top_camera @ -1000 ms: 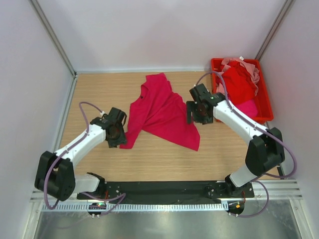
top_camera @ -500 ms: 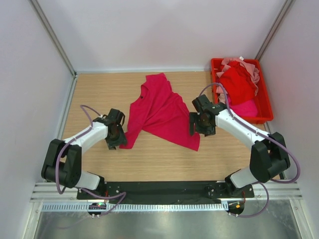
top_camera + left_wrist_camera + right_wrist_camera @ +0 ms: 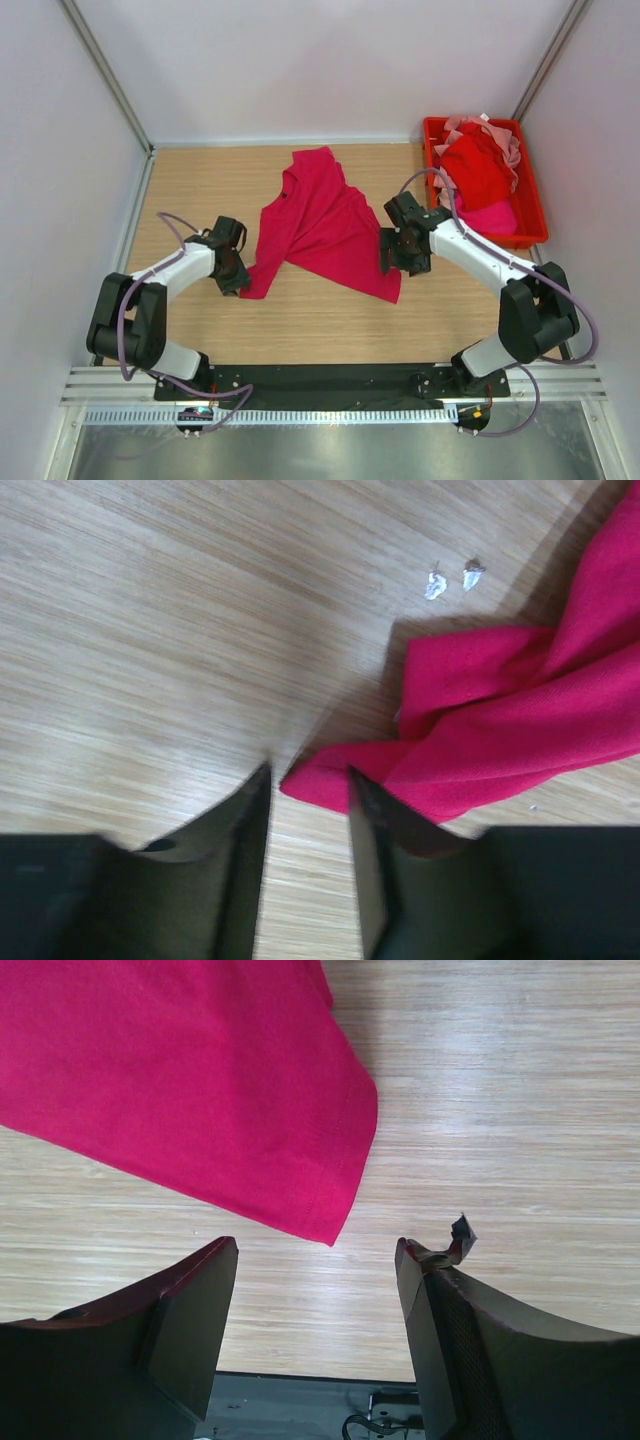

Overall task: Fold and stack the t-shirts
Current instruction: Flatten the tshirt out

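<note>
The left gripper [image 3: 307, 772] is sitting low over the wooden table [image 3: 200, 180] with its jaws narrowly apart, and the pointed tip of the crimson t-shirt [image 3: 320, 225] is lying in the gap between them, touching one finger but not pinched. The right gripper [image 3: 315, 1245] is hanging with its jaws spread wide, straddling the hemmed corner at the shirt's 5 o'clock end, holding nothing.

The step in hand is probably the taking of two corners so the shirt can be spread flat before any fold. The next move is calling for both grippers to drop onto the cloth and close on a single layer; the left corner is bunching into overlapping folds, so catching two layers is a risk.

The shirt is lying crumpled and skewed across the middle of the table, running from 7 o'clock to 12 o'clock. Two small pale flecks [image 3: 452, 579] are lying on the wood just beyond the left corner.

Farther off, at 2 o'clock, a red plastic bin [image 3: 534, 200] is holding the waiting t-shirts, a red one [image 3: 480, 165] heaped over pale pink [image 3: 512, 150], well clear of the left arm
</note>
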Motion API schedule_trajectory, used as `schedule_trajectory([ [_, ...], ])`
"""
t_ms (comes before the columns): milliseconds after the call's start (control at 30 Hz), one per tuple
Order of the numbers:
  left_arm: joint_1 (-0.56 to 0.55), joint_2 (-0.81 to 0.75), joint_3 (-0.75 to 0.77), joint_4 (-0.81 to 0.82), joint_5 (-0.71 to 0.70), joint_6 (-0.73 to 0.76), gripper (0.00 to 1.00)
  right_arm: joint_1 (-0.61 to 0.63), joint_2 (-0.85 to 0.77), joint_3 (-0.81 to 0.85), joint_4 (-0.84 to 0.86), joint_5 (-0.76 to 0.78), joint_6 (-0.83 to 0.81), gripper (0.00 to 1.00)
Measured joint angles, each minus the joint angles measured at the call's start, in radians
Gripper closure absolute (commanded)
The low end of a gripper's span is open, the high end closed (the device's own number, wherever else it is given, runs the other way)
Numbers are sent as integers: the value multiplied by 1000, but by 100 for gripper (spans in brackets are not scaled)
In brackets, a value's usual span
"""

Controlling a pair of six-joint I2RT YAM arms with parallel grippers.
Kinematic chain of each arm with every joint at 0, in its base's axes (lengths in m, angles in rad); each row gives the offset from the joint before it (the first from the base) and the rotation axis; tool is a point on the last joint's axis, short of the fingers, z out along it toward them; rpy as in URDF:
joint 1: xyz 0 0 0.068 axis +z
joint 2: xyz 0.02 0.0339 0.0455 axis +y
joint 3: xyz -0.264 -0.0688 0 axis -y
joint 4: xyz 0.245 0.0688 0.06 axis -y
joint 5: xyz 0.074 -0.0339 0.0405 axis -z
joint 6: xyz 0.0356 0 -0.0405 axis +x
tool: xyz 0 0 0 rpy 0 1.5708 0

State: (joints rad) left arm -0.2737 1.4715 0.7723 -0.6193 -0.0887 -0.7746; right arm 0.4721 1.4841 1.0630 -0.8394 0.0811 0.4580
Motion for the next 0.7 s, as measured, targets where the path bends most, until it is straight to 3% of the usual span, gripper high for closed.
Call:
schedule_trajectory([
  [133, 1, 3, 0, 21, 24, -12, 78, 0, 50, -2, -6, -7, 2, 33],
  [267, 1, 4, -5, 42, 49, -23, 87, -12, 85, -32, -6, -26, 11, 46],
  [367, 1, 4, -9, 54, 73, -29, 93, -18, 87, -62, -3, -40, 16, 47],
  [400, 1, 4, -10, 56, 80, -30, 100, -20, 87, -73, 0, -45, 18, 47],
  [700, 1, -14, -13, 39, 82, -24, 100, -23, 131, -133, 63, -104, 42, 47],
])
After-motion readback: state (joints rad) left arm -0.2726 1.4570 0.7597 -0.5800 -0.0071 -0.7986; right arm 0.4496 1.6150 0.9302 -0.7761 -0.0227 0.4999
